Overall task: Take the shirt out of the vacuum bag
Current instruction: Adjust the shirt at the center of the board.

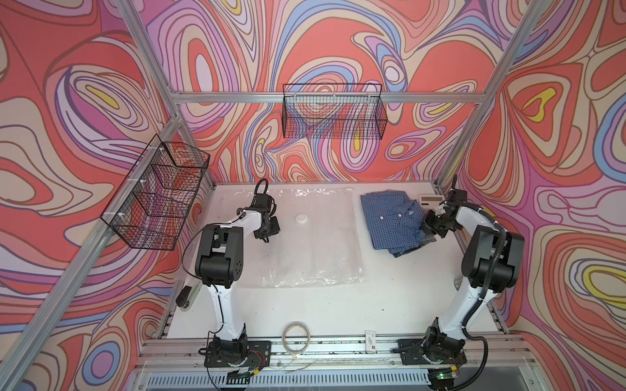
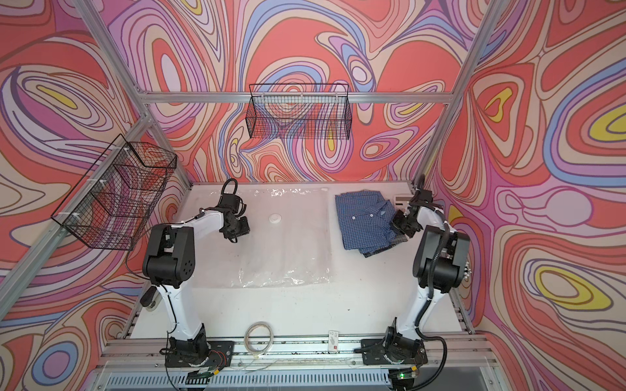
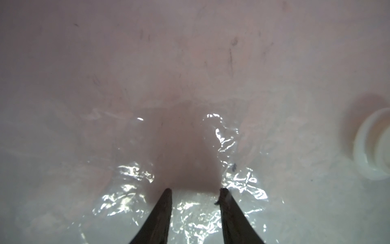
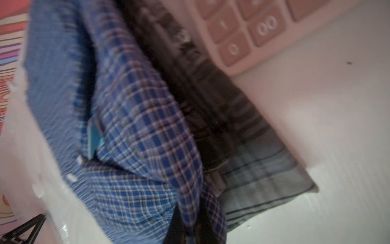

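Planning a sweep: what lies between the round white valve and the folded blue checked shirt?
Only the flat clear plastic of the vacuum bag, seen in both top views.

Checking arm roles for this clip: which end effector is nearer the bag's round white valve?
Left. The left end effector is over the vacuum bag, just beside the valve; the right end effector is off the bag, gripping the shirt.
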Robot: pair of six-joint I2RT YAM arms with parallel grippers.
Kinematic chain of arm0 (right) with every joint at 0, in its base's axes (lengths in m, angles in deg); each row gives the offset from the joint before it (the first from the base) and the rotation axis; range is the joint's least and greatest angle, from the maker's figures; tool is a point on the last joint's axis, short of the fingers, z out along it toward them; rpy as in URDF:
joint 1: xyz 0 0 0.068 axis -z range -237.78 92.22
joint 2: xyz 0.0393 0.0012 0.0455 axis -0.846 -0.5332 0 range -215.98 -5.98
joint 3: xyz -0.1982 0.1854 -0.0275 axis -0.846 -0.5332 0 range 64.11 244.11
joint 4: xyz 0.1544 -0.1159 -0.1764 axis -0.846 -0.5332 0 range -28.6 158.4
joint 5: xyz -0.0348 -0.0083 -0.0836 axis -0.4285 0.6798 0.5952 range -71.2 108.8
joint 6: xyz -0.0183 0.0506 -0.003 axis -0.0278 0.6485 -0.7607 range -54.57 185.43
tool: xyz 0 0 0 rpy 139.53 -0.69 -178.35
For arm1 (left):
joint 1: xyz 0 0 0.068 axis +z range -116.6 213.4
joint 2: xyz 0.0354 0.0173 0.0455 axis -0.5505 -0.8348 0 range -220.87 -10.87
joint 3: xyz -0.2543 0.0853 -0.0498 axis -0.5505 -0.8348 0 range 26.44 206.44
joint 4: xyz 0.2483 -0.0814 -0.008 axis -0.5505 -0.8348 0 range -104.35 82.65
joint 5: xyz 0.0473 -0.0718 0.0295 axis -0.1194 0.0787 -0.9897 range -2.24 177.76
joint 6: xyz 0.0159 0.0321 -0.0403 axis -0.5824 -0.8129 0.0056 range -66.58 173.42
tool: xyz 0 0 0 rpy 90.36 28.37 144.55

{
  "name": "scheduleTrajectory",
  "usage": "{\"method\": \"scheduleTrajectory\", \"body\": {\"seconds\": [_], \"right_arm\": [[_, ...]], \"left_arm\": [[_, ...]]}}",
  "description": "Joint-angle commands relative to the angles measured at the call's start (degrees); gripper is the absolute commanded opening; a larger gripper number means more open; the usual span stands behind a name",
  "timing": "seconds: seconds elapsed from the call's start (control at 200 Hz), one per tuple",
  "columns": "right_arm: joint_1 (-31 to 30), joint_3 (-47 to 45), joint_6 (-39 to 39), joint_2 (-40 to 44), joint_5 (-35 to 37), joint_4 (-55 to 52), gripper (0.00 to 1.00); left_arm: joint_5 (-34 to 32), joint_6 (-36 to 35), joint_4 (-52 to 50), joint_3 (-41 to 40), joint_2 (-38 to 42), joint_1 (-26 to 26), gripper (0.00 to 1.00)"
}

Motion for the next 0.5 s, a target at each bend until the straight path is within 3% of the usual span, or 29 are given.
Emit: {"method": "scheduleTrajectory", "body": {"seconds": [0.0,0.085,0.255,0.356,0.436,0.491], "right_arm": [[0.50,0.81,-1.06,0.11,4.02,0.87,0.00],[0.51,2.56,-1.18,0.23,6.60,-0.10,0.00],[0.51,4.00,-1.16,4.56,9.82,-0.36,0.28],[0.47,3.50,-1.90,8.24,10.21,0.11,0.37],[0.51,0.80,-1.69,11.53,6.20,3.12,0.42],[0.47,-2.72,-0.51,14.31,-1.24,8.06,0.43]], "left_arm": [[0.71,-0.16,-3.77,-0.80,-1.19,0.57,0.42],[2.61,0.24,-1.52,-2.87,0.75,0.63,0.44],[1.88,-0.66,-2.04,-3.16,2.36,0.65,0.45],[2.51,-0.51,-1.64,-3.91,4.36,0.60,0.45],[3.27,-0.40,-1.48,-4.24,6.21,0.52,0.46],[3.70,-0.40,-1.16,-4.51,7.84,0.34,0.47]]}}
